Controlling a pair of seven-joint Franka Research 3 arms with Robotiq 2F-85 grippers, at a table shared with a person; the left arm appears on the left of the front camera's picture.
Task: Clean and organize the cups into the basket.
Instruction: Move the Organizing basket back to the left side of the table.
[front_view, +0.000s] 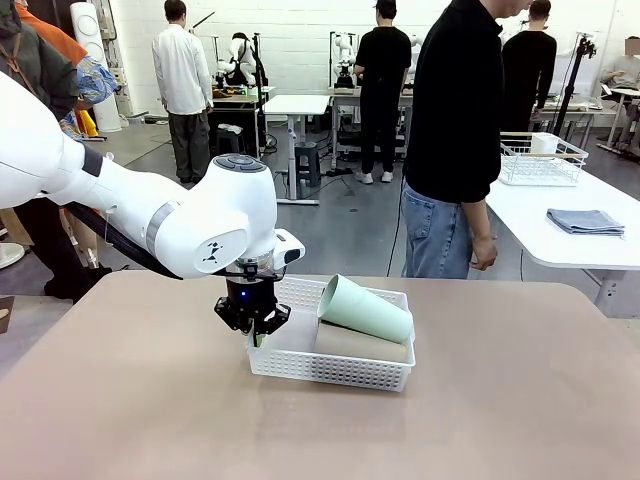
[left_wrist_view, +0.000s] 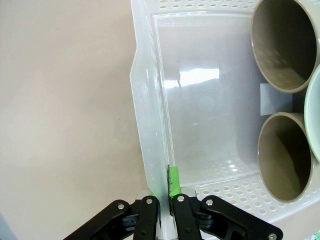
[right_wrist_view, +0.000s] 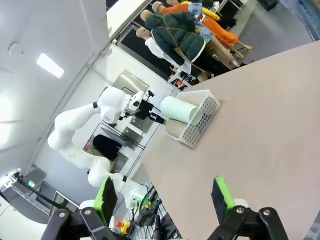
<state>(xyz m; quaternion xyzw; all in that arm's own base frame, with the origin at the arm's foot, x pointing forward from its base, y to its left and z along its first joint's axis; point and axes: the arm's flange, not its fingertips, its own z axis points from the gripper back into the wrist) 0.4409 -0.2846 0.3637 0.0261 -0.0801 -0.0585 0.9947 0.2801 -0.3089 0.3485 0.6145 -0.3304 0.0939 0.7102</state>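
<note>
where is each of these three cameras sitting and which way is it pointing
Front view: fixed between the arms, looking across the table at a standing person; left arm shows.
Left wrist view: looks down at the left gripper, shut on the basket wall.
Right wrist view: rolled, low over the table; open right gripper in front.
Shared: basket and mint cup in front and right wrist views.

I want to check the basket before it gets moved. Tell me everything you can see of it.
The basket is a shallow white rectangular plastic tray with fine lattice sides and a smooth, glossy floor. It sits flat on the tan table. The left gripper is shut on one short end wall, a finger on each side. Inside lie two tan cups side by side, with a mint green cup resting on top.
</note>
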